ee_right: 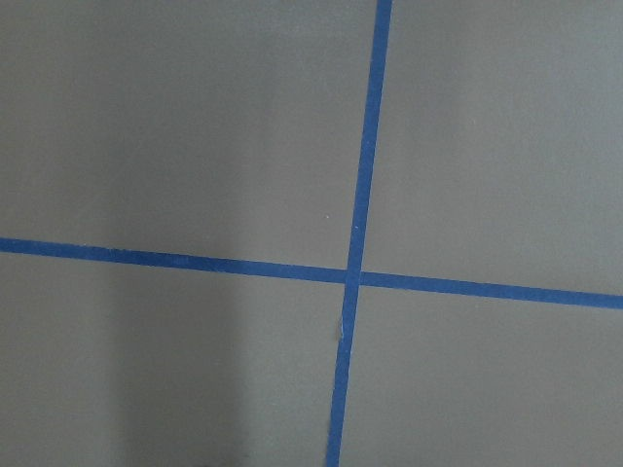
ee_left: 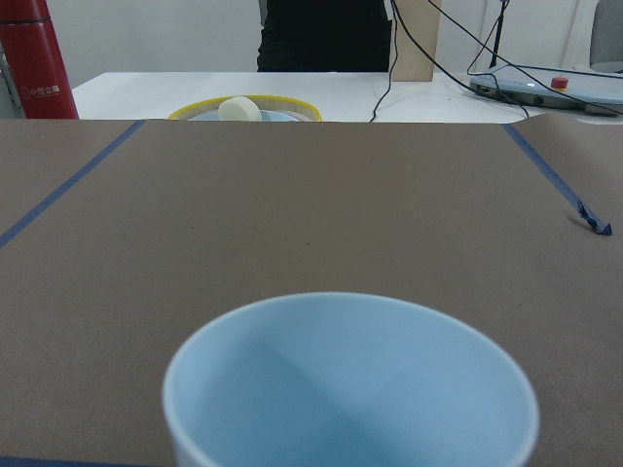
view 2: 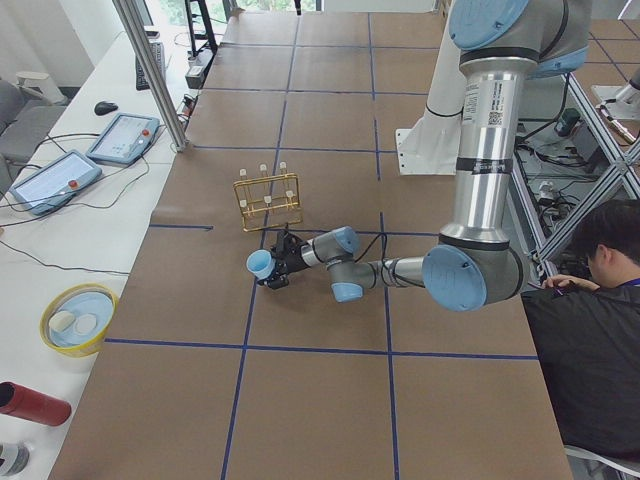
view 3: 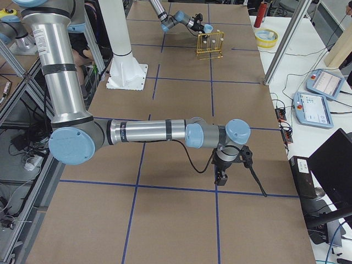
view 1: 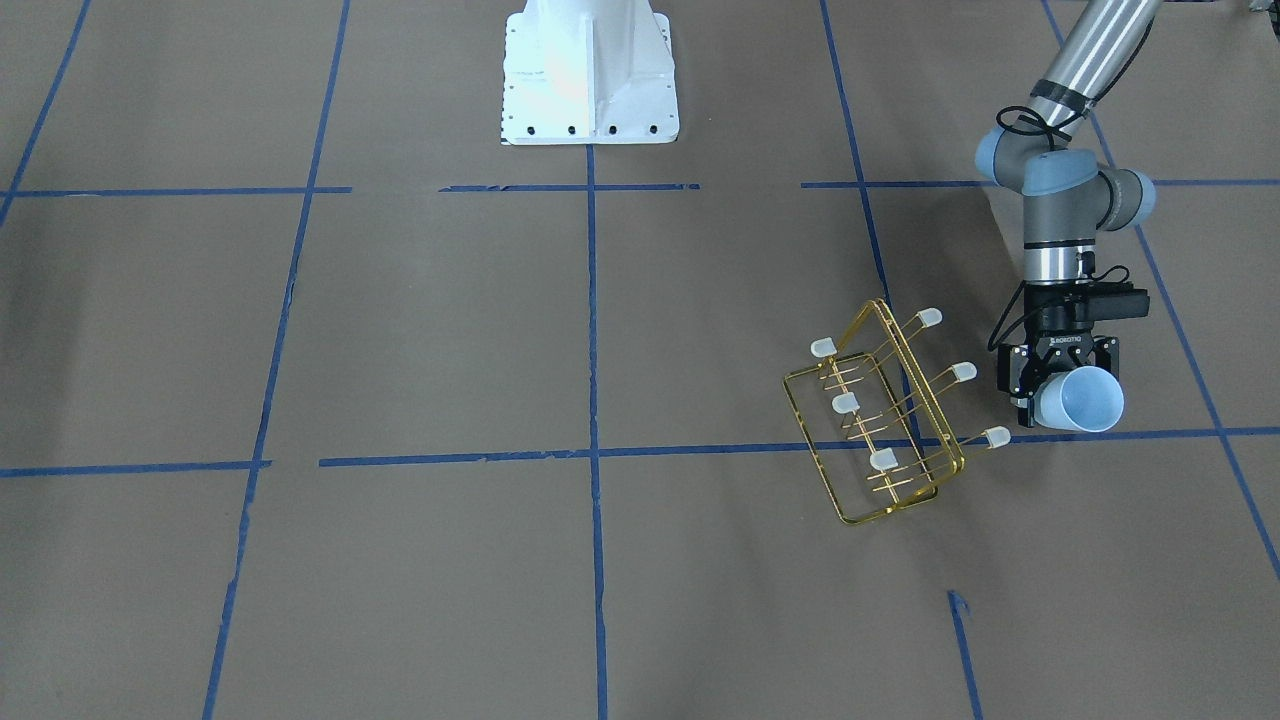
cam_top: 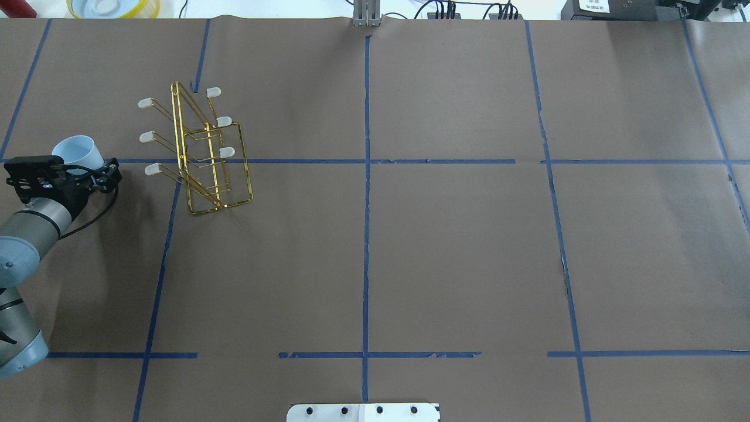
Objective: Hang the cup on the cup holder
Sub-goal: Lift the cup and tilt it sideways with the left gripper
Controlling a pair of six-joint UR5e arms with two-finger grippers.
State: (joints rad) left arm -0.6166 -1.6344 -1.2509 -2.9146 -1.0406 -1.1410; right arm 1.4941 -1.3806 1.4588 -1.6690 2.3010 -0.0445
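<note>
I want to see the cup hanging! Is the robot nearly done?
Partly. Done: the left pincer is around the cup, which stands on the table. Now: it is closing on it beside the gold rack, not touching. Left: slipping the cup over one of the prongs; all six are bare.

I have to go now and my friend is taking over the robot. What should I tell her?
Left gripper: still open around the cup, starting to close; the cup stands upright, mouth facing up.
Right gripper: far from both, above the table; open.
Cup holder: stands on the table beside the cup, its prongs bare.
Done: gripper placed around the cup. Left: grasp it, slip it over a prong, then let go.
</note>
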